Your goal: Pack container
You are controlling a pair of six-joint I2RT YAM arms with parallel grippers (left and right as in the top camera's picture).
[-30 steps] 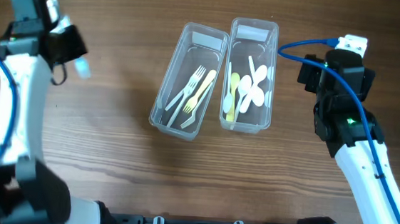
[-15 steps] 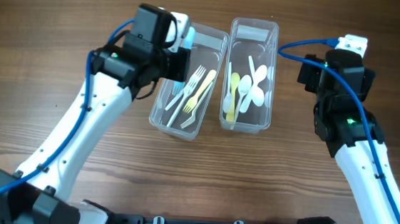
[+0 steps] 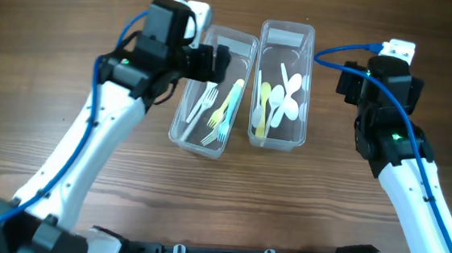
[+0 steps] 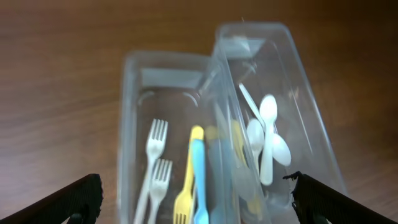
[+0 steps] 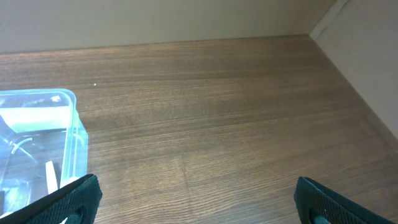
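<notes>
Two clear plastic containers stand side by side on the wooden table. The left container [image 3: 180, 116] [image 4: 128, 124] holds white forks [image 4: 153, 155], a yellow fork [image 4: 187, 190] and a light blue fork [image 4: 199, 177], which looks blurred and lies loose among them. The right container [image 3: 304, 108] [image 4: 311, 118] holds white spoons [image 3: 291, 99] [image 4: 267, 137] and a yellow spoon [image 3: 263, 105]. My left gripper [image 3: 211, 61] [image 4: 199, 202] hovers open over the left container's far end, nothing between its fingers. Over bare wood to the right of the containers, my right gripper [image 5: 199, 202] stands open and empty.
Bare wooden table [image 3: 123, 199] surrounds the containers on all sides. The right arm [image 3: 388, 115] stands right of the right container, a corner of which shows in the right wrist view [image 5: 37, 137]. A wall edge runs along the table's far side [image 5: 186, 18].
The left arm swung from the far left to above the left container, carrying a light blue fork. Its gripper has now opened and the fork lies in the container. The right arm stayed still.
</notes>
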